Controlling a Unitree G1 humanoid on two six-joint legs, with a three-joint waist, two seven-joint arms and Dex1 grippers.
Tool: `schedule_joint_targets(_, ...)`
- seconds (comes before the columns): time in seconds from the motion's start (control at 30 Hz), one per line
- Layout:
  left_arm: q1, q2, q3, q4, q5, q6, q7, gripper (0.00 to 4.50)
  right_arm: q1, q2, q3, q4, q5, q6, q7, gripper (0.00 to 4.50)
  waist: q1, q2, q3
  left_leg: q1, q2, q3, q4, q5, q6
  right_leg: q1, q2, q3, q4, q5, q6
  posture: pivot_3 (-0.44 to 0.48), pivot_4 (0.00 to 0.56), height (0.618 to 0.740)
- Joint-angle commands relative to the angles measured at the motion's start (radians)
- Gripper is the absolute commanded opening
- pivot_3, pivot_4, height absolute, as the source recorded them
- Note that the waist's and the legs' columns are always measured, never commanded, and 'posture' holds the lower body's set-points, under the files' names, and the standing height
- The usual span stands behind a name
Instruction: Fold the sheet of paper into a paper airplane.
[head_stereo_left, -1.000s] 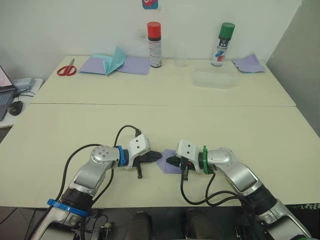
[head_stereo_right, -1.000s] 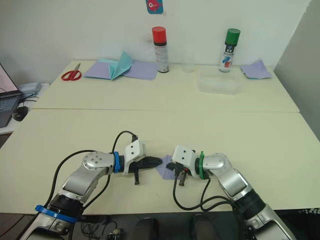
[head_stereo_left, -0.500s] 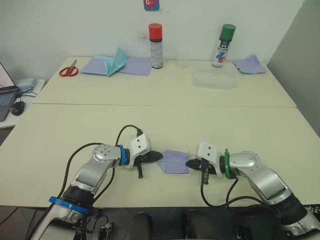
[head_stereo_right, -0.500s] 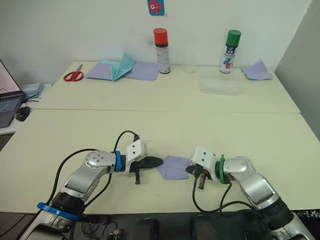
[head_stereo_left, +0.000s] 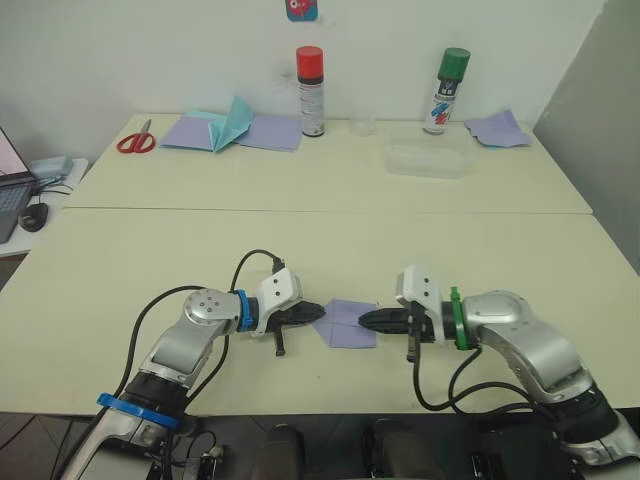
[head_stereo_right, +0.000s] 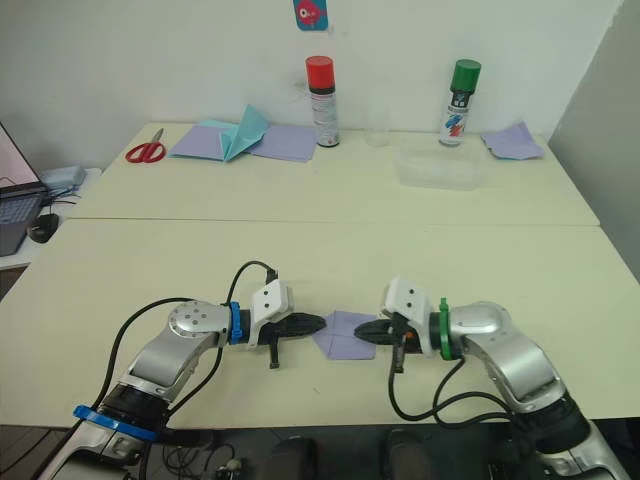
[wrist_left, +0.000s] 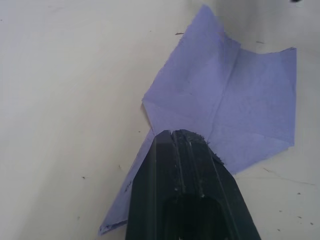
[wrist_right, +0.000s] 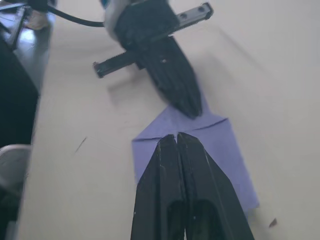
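The sheet of paper (head_stereo_left: 346, 325) lies flat on the near table (head_stereo_left: 120, 270) between my two grippers, partly folded, with a point toward my left arm and crease lines across it (wrist_left: 240, 85). My left gripper (head_stereo_left: 319, 312) is shut, its tip resting on the paper's left corner (wrist_left: 177, 133). My right gripper (head_stereo_left: 362, 320) is shut too, its tip (wrist_right: 177, 136) above the paper's right edge and pointing at the left gripper (wrist_right: 175, 85). Neither gripper holds the paper between its fingers.
On the far table stand a red-capped spray can (head_stereo_left: 309, 90), a green-capped can (head_stereo_left: 445, 90), a clear tray (head_stereo_left: 430, 158) and a small clear cup (head_stereo_left: 361, 124). Scissors (head_stereo_left: 132, 140), a teal folded paper (head_stereo_left: 232, 122) and spare lavender sheets (head_stereo_left: 270, 131) lie at the back left.
My right gripper, first over the paper, pulled off to the right and has now lifted above its right edge. The left gripper has stayed on the left corner.
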Motion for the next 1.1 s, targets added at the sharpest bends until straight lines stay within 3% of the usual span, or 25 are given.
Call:
schedule_joint_targets(0.03, 0.034, 0.010, -0.029, 0.026, 0.053, 0.028, 0.009, 0.00, -0.013, 0.017, 0.033, 0.062, -0.065, -0.061, -0.046, 0.03, 0.001, 0.000, 0.000, 0.000, 0.000, 0.000, 0.000, 0.000, 0.000, 0.000, 0.000, 0.000, 0.000, 0.000, 0.000, 0.000, 0.150, 0.740)
schedule_joint_targets(0.3, 0.034, 0.009, -0.028, 0.015, 0.053, 0.028, 0.012, 0.00, 0.030, 0.016, 0.115, 0.092, -0.139, -0.100, -0.056, 0.03, 0.001, 0.000, 0.000, -0.001, 0.000, 0.001, 0.000, 0.000, 0.000, -0.001, 0.000, 0.001, 0.000, 0.000, -0.001, 0.000, 0.150, 0.740)
schedule_joint_targets(0.63, 0.040, -0.019, 0.008, -0.134, -0.023, 0.025, -0.005, 0.00, 0.029, 0.019, 0.124, 0.137, -0.183, -0.136, -0.061, 0.03, 0.000, 0.000, 0.000, -0.001, 0.000, 0.001, 0.000, 0.000, 0.000, -0.001, 0.000, 0.001, 0.000, 0.000, -0.001, 0.000, 0.150, 0.740)
schedule_joint_targets(1.1, 0.087, -0.088, -0.057, -0.086, 0.077, 0.086, 0.098, 0.00, 0.020, 0.030, 0.100, 0.138, -0.177, -0.124, -0.074, 0.03, 0.000, -0.001, 0.001, -0.002, -0.001, 0.001, 0.000, 0.000, 0.000, -0.003, 0.002, 0.001, 0.001, 0.000, 0.000, 0.000, 0.150, 0.740)
